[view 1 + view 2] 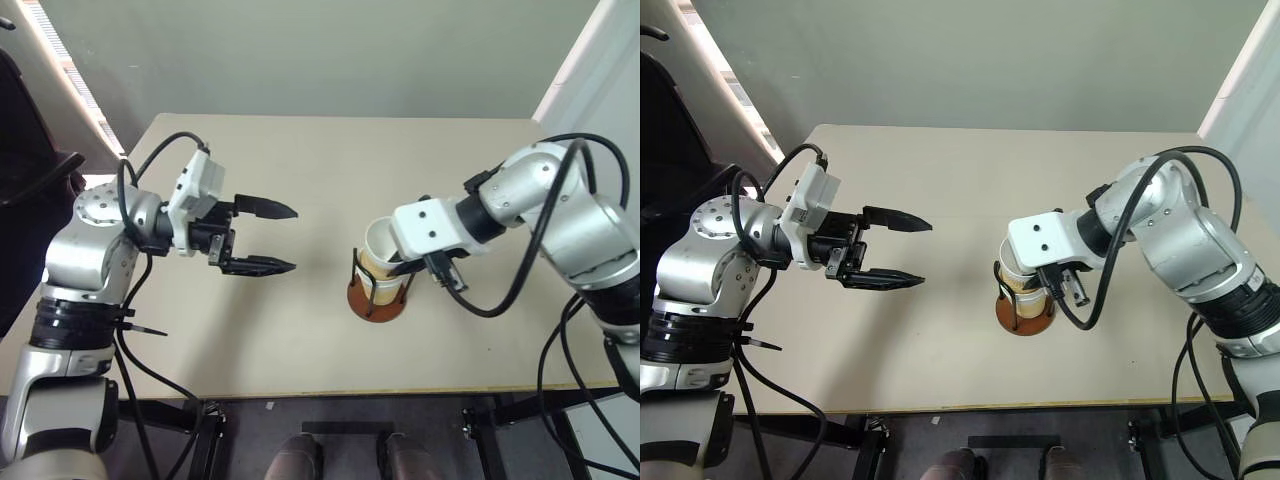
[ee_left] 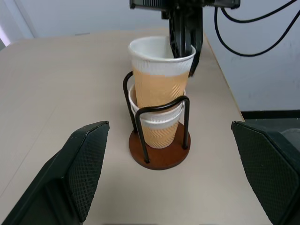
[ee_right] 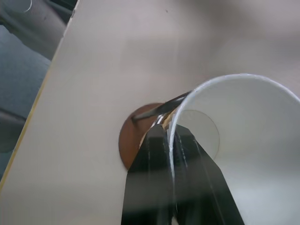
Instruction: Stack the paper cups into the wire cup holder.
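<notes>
Left jaws nearest, hovering over the left half of the worktop (image 1: pixel 300 200), spread as wide as can be, nothing between them, aimed across at the holder from well apart.

Beige, matt and bare of clutter, with a pale edge strip along the near side. Black frame legs (image 1: pixel 200 425) under the near edge, dark floor below. Plain grey wall (image 1: pixel 330 50) behind the far edge. Bright strip of window (image 1: pixel 70 70) slanting along the left side, white panel (image 1: pixel 590 70) in the far right corner.

Wire cup holder (image 2: pixel 159 152) standing upright on the right half of the worktop, near the front edge: round reddish-brown disc base, thin black wire hoops rising from it. Lower paper cup (image 2: pixel 159 131) seated inside the hoops, bottom on the base, white rim about level with the hoop tops. Top paper cup (image 2: pixel 161 70) nested into that one but sitting high, most of its tan wall above the hoops, mouth open upward, white inside, leaning slightly. Cannot tell whether a third cup is hidden within the stack.

Right jaws reaching down from above onto the top paper cup, nearly closed, pinching its wall at the rim: one black finger (image 3: pixel 199 183) inside the mouth, the other outside against the tan wall.
</notes>
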